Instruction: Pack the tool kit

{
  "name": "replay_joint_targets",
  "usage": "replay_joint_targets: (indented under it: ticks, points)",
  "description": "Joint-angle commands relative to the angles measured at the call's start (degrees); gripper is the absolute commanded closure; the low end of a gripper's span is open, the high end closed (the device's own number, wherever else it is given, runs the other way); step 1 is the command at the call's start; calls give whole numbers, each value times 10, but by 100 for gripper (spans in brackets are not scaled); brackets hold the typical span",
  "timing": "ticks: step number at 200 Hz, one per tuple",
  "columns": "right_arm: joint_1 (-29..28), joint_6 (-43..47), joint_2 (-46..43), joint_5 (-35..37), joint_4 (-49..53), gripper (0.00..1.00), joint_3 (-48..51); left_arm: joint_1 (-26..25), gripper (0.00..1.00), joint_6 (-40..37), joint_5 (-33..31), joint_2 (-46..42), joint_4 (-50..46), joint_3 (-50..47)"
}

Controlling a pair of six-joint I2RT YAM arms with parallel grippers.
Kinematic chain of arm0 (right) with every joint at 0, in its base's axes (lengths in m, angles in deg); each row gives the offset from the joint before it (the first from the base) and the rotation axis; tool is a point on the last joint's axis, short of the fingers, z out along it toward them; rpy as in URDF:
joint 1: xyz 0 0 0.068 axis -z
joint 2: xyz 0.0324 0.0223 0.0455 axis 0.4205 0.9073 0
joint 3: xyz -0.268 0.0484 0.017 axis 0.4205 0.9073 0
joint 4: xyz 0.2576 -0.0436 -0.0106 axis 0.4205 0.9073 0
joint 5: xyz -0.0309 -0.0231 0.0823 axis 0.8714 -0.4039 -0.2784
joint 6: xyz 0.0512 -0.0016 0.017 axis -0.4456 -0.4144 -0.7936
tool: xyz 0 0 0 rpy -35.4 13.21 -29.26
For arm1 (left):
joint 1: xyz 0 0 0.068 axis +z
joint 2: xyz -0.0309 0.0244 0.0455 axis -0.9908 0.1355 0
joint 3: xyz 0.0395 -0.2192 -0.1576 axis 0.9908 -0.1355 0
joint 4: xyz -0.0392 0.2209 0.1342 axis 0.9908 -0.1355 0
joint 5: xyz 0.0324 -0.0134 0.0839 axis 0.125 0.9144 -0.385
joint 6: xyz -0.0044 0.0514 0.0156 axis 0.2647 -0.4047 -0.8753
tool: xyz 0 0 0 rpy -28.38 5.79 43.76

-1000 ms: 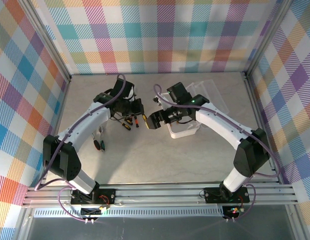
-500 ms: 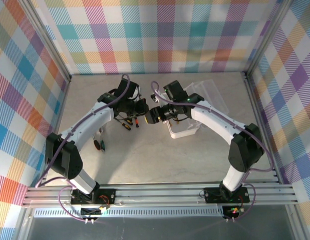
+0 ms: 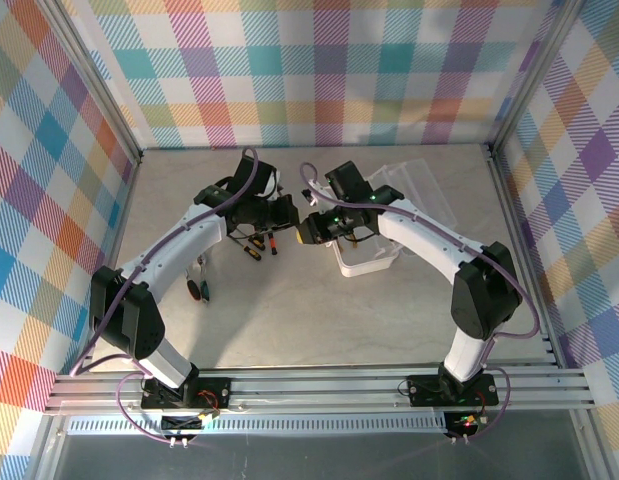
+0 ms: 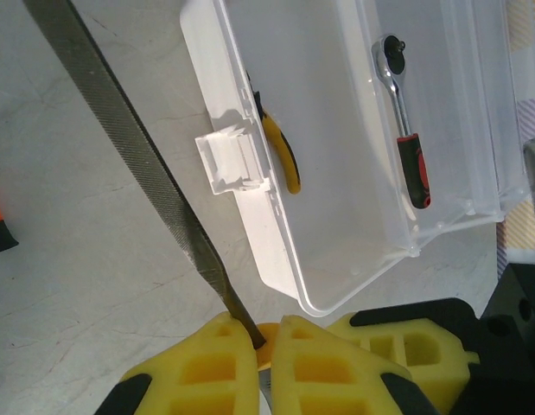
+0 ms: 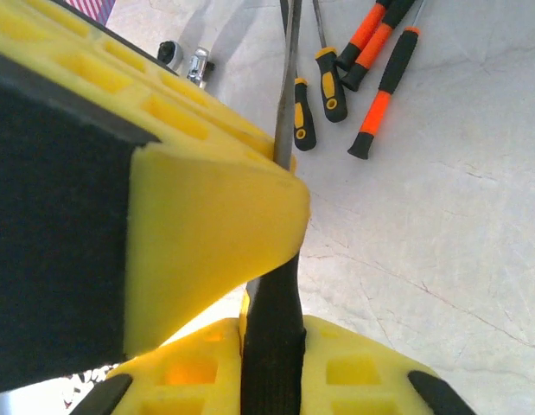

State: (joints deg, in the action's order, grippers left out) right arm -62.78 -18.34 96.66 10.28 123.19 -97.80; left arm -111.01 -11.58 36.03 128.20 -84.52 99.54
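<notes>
1 file (image 4: pixel 133 156), tip away from left claw (image 4: pixel 257 335)

The left arm (image 3: pixel 179 245) and right arm (image 3: pixel 429 240) both reached out from the near edge of the counter (image 3: pixel 289 320) and bent inward, their wrists meeting tip to tip nearer the far edge. The left gripper (image 4: pixel 258 327) had its jaws pinched on a file (image 4: pixel 137 147). The right gripper (image 5: pixel 271 341) appeared clamped on that file's black handle, close against the left's yellow fingers (image 5: pixel 206 216).
</notes>
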Motion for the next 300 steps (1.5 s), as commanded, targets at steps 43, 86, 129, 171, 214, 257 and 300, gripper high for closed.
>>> replay_joint_targets:
  ticks: [43,86,129,171,214,257,300]
  points:
    - [-1,25,-18,7,18,100,-25,-4,58,-30,-27,-11,-41,28]
    - [56,67,-67,41,82,100,0,46,5,-59,-86,-25,-107,56]
    - [160,136,-119,144,170,100,18,123,0,-83,-93,-60,-131,18]
    - [230,212,-92,275,218,100,-2,143,0,-88,-97,-76,-125,-34]
    - [256,244,-23,330,240,100,-46,143,0,-81,-87,-78,-110,-62]
    - [263,252,5,344,229,100,-51,143,0,-80,-75,-71,-102,-69]
    - [271,253,13,345,224,100,-52,143,0,-80,-72,-62,-99,-67]
